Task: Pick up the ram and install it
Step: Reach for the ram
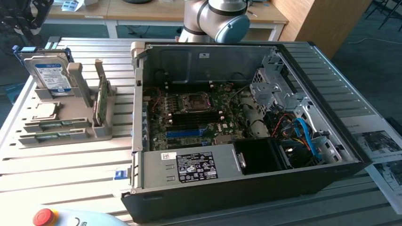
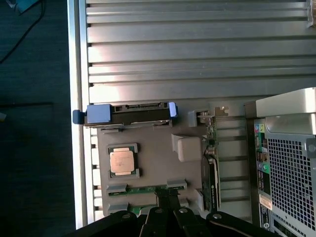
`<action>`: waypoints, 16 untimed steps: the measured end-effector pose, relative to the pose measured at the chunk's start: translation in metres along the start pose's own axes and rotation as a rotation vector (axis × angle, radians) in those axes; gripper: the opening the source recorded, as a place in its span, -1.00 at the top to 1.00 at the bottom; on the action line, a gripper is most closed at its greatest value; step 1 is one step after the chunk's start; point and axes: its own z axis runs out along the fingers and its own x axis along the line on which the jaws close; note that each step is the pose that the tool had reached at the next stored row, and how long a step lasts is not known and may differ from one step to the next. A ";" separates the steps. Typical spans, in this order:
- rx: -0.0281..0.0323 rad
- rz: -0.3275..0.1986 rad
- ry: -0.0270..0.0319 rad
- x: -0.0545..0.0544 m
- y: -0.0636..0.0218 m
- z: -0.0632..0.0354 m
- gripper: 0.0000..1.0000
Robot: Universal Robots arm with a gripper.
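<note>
Pickup step, approaching | ram (image 1: 100,100) standing ungrasped in tray (image 2: 158,153) | hand (image 2: 167,200) hovering above, grip state: closed, empty | pickup is calling for alignment over ram

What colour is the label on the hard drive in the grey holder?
Blue and white; the hard drive shows best in the exterior view.
</note>
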 end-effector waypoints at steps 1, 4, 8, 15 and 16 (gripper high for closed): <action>0.0000 0.000 -0.0001 0.000 0.0000 0.0000 0.80; 0.0000 0.000 0.0000 0.000 -0.0010 -0.0001 0.80; -0.0001 0.000 -0.0001 0.000 -0.0046 -0.0002 0.80; 0.0000 0.000 -0.0001 0.000 -0.0139 -0.0006 0.80; 0.0000 0.000 0.0000 0.000 -0.0153 -0.0007 0.80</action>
